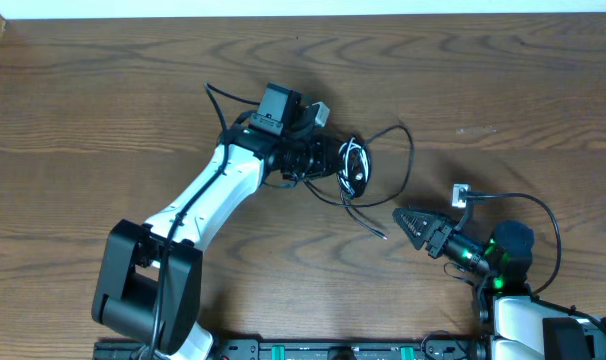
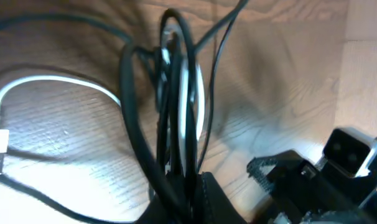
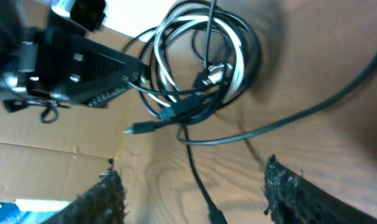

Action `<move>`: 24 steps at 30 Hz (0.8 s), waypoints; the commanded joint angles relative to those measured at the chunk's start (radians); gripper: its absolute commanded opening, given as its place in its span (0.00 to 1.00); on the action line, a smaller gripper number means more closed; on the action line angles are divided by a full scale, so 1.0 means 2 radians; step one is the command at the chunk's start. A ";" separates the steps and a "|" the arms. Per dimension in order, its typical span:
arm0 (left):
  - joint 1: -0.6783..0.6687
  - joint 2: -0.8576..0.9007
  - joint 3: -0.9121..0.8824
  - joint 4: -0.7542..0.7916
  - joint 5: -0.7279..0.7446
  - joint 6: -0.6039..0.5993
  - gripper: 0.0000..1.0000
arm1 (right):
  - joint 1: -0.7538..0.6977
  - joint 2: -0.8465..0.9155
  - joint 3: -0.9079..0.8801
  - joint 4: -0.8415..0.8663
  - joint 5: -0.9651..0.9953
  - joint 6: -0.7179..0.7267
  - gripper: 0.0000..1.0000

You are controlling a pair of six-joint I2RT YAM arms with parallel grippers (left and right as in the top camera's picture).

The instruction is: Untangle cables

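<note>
Cables point(image 1: 354, 168) held above counter point(image 1: 103, 100), centre, between jaws of left arm point(image 1: 213, 190). Right arm point(image 1: 503, 255) front-right of bundle; jaws near it, not touching.

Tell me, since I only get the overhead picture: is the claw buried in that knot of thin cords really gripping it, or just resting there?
Observer: Gripping. The left wrist camera shows the left claw shut on the bundle of thin black cords and one white cord, with strands rising from between its fingers.
Operator: And the other claw, the dark one nearby?
Observer: The right wrist camera shows the right claw open, its fingers wide apart and gripping nothing. The bundle lies ahead of it.
Operator: Are there any plugs in that knot?
Observer: Yes. In the right wrist view a small silver plug sits inside the loop, and a black plug pokes out to the side.
</note>
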 commanded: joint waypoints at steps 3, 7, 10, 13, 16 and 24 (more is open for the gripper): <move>-0.010 -0.004 -0.001 -0.018 -0.090 0.019 0.41 | -0.001 0.002 0.000 -0.036 0.014 0.000 0.76; -0.017 -0.004 -0.001 -0.020 -0.153 0.019 0.65 | -0.001 0.002 0.000 -0.057 0.019 -0.001 0.79; -0.023 -0.003 -0.001 -0.020 -0.199 0.025 0.71 | -0.001 0.002 0.000 -0.060 0.023 -0.001 0.83; -0.030 -0.002 -0.001 -0.020 -0.250 0.039 0.79 | -0.001 0.002 0.000 -0.064 0.023 -0.015 0.84; -0.032 0.001 -0.001 -0.016 -0.266 0.039 0.88 | -0.001 0.002 0.000 -0.077 0.032 -0.016 0.85; -0.032 0.047 -0.001 -0.007 -0.284 0.039 0.66 | -0.001 0.002 0.000 -0.103 0.049 -0.016 0.87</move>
